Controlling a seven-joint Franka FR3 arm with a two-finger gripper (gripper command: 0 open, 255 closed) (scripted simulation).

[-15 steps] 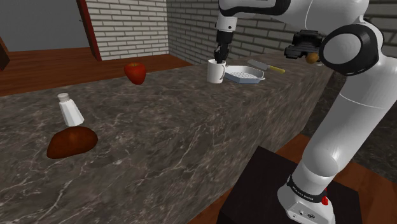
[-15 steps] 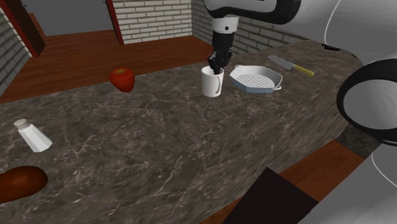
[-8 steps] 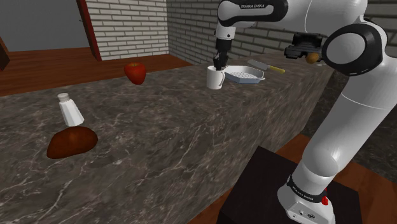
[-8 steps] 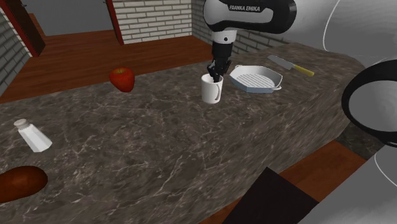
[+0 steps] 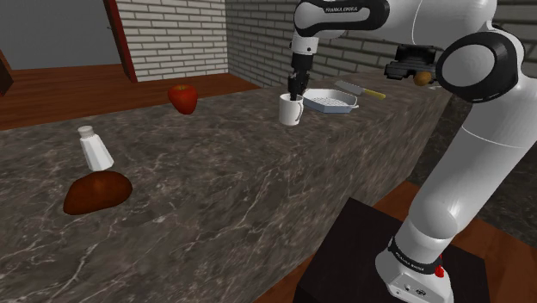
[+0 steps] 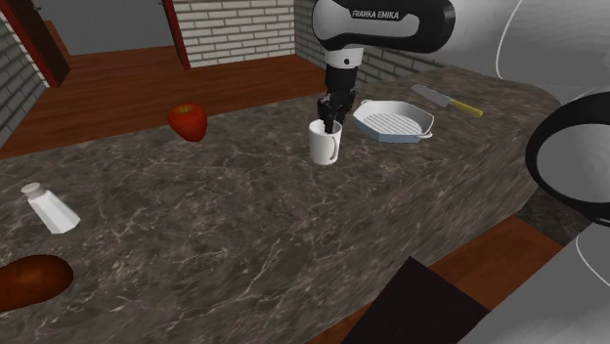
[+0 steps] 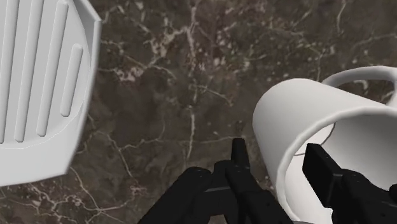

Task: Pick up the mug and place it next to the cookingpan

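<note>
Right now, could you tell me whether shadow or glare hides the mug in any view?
Shoulder view: even light, no glare, white mug plain against the dark counter; second exterior view: likewise; wrist view: its inside slightly shaded grey, rim clear.

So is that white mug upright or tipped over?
Upright: the white mug has its open mouth facing up, the black claw open astride its rim from above.
</note>
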